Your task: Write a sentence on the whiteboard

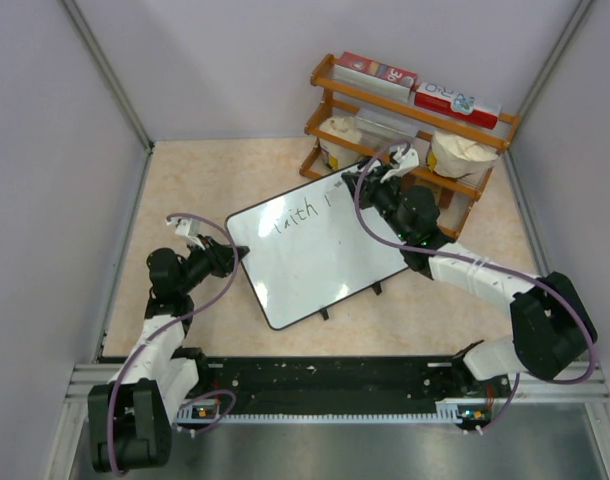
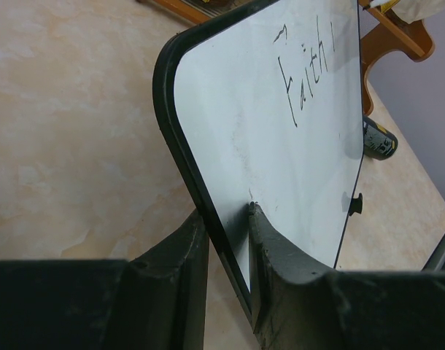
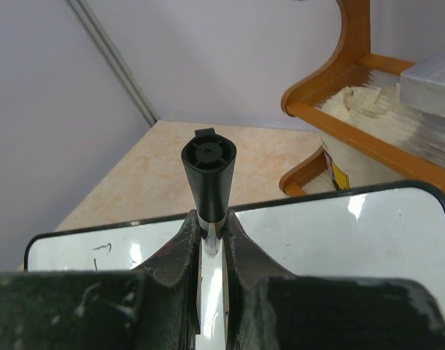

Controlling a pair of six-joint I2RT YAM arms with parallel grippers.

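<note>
**Whiteboard and grips.** The whiteboard (image 1: 320, 270) lies askew at the centre of the top view, tilted up from the table (image 1: 205, 180). The sentence (image 1: 297, 214) is begun along its upper edge: "Faith" and one further stroke are legible, so by my judgement most of the writing remains.

My left gripper (image 1: 235, 256) is closed narrowly on the board's left rim. Its fingers (image 2: 186, 255) sit either side of the black edge, presumably to stop the board sliding under pen pressure.

My right gripper (image 1: 383, 190), at the board's upper right, is clamped on the marker (image 3: 209, 175). The marker's black end stands above the jaws in the wrist view, and its tip is hidden below.

The wooden rack (image 1: 405, 105) stands just behind, at upper right. Strokes in that direction probably call for care.
</note>
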